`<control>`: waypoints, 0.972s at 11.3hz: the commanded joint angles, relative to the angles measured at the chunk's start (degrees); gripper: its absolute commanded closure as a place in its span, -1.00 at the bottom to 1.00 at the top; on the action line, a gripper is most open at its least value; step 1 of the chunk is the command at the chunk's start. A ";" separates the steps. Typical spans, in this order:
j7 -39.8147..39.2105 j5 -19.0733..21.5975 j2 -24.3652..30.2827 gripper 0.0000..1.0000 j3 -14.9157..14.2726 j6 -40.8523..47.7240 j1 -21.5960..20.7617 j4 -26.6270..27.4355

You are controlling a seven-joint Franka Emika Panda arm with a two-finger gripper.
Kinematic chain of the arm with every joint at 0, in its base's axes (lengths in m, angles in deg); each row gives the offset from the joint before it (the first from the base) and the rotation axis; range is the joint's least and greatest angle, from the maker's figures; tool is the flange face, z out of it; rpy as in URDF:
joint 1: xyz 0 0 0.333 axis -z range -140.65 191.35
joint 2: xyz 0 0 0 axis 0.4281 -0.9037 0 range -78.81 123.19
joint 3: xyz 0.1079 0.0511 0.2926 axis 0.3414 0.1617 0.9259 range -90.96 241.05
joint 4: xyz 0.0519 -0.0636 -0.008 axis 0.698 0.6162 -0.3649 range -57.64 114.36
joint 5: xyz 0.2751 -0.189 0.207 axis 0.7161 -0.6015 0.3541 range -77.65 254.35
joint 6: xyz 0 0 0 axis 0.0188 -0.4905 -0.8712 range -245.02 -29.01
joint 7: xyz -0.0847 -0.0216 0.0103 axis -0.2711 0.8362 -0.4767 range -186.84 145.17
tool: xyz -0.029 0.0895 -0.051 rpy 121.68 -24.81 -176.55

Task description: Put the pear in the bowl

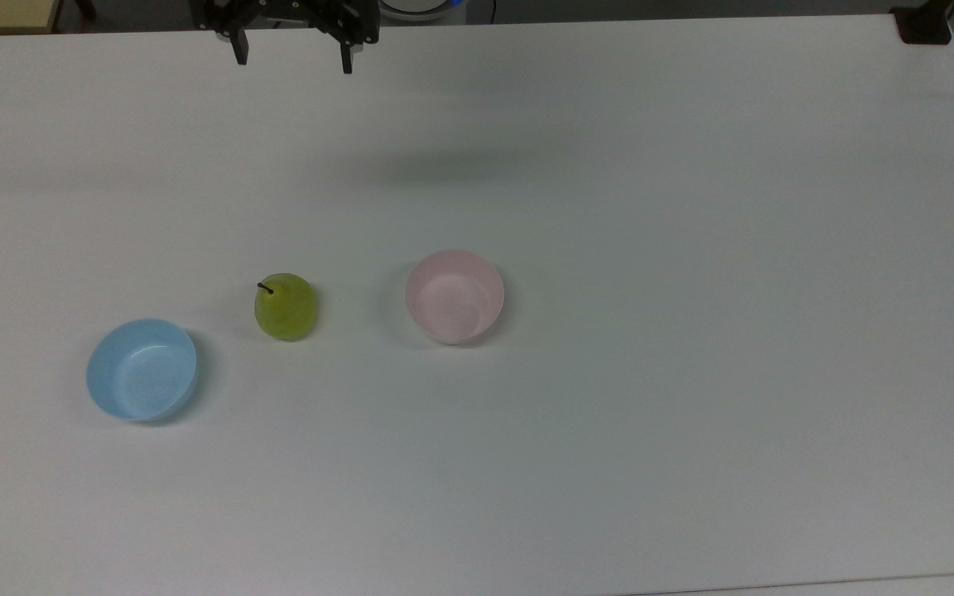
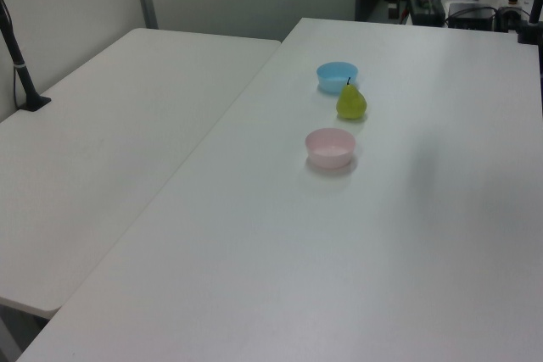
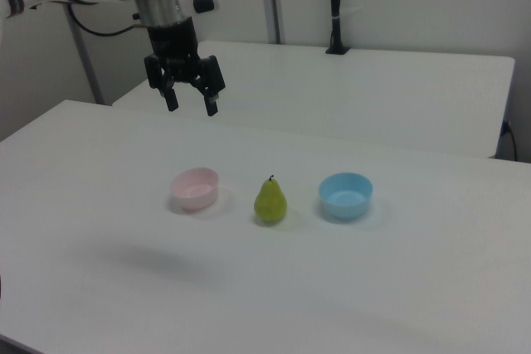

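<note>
Nothing done yet, by the look of it. Pear (image 1: pixel 286 306) stands upright on the white desk (image 1: pixel 692 414), stem up, between the pink bowl (image 1: pixel 455 296) and the light blue bowl (image 1: pixel 142 369) — near both, touching neither. Pink bowl is empty. Gripper (image 3: pixel 189 99) hangs high above the desk, well apart from the fruit, fingers spread w/ nothing between them. Left to do: come down over the pear, grasp it, carry it to the pink bowl — not the blue one — and let go.
</note>
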 commanded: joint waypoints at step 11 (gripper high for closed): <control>0.47 1.84 0.00 -1.00 -0.90 -6.18 0.81 1.73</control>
